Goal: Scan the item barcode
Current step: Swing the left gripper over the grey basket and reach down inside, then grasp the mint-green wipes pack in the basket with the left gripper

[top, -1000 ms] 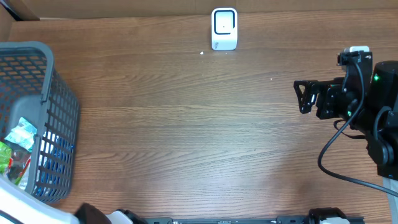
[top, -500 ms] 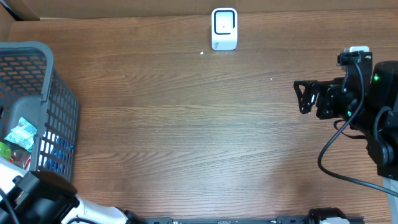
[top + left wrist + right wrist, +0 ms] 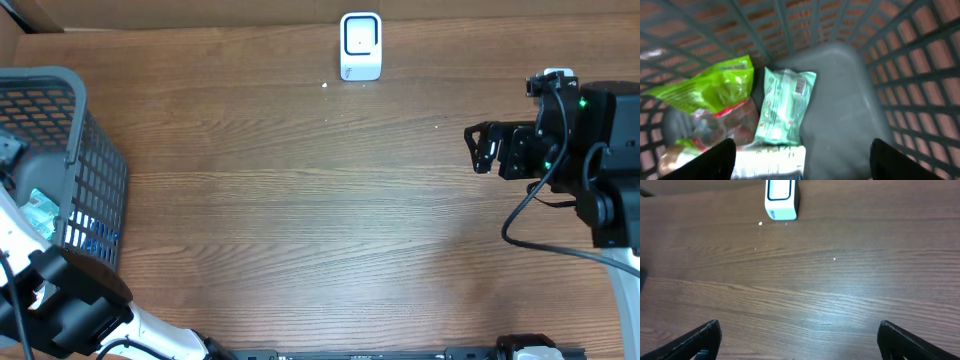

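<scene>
Grey lattice basket [image 3: 100,190] at left edge of wood-grain surface [image 3: 300,220], crinkly mint packet [image 3: 785,107] and green bag [image 3: 710,87] inside, left claw [image 3: 803,147] apart above, boxy white scanner [image 3: 361,45] at far edge, right claw [image 3: 799,330] apart.

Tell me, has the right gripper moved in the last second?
Yes. Seen from overhead, the right gripper has shifted slightly up and left in the picture, a little closer to the white scanner.

A brown wood-grain counter [image 3: 300,200] fills the view, evenly lit, its grain running left to right; a plain tan wall [image 3: 200,12] borders its far edge.
</scene>
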Robot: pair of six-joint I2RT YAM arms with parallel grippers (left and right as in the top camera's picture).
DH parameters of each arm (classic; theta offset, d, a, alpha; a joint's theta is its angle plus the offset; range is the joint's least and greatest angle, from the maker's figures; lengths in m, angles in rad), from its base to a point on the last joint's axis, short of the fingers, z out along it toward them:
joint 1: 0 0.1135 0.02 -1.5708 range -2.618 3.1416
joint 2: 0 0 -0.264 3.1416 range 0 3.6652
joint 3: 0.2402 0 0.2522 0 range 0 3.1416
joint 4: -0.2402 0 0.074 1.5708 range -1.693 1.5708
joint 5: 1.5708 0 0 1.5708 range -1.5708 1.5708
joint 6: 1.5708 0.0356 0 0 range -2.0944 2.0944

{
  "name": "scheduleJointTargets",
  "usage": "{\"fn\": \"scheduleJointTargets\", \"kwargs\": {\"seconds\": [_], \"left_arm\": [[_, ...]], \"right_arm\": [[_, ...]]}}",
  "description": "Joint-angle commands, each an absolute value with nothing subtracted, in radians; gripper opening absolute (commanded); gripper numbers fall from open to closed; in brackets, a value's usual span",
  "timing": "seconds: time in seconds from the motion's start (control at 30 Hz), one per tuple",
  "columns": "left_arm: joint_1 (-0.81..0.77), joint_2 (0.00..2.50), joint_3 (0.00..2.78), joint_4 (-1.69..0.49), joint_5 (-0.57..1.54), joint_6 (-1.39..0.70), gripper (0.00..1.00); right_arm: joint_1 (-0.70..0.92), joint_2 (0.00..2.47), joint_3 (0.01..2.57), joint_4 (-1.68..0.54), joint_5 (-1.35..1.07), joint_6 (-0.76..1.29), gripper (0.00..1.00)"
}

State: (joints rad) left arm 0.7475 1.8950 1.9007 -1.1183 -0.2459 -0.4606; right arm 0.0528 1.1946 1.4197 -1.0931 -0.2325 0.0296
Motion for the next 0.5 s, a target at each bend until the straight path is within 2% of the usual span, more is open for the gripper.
{"fn": "scheduleJointTargets", "kwargs": {"seconds": [0.0,0.3,0.47], "left_arm": [[0.744,1.908,1.750,-1.034,-0.270,-0.426,0.77],[0.754,1.908,1.364,-0.646,-0.259,-0.354,0.84],[0.755,1.908,1.281,-0.511,-0.200,-0.336,0.84]], "right_arm": [[0.050,1.205,1.444,-1.098,-0.241,0.025,1.00],[0.050,1.207,1.444,-1.110,-0.242,0.025,1.00],[0.050,1.207,1.444,-1.110,-0.242,0.026,1.00]]}}
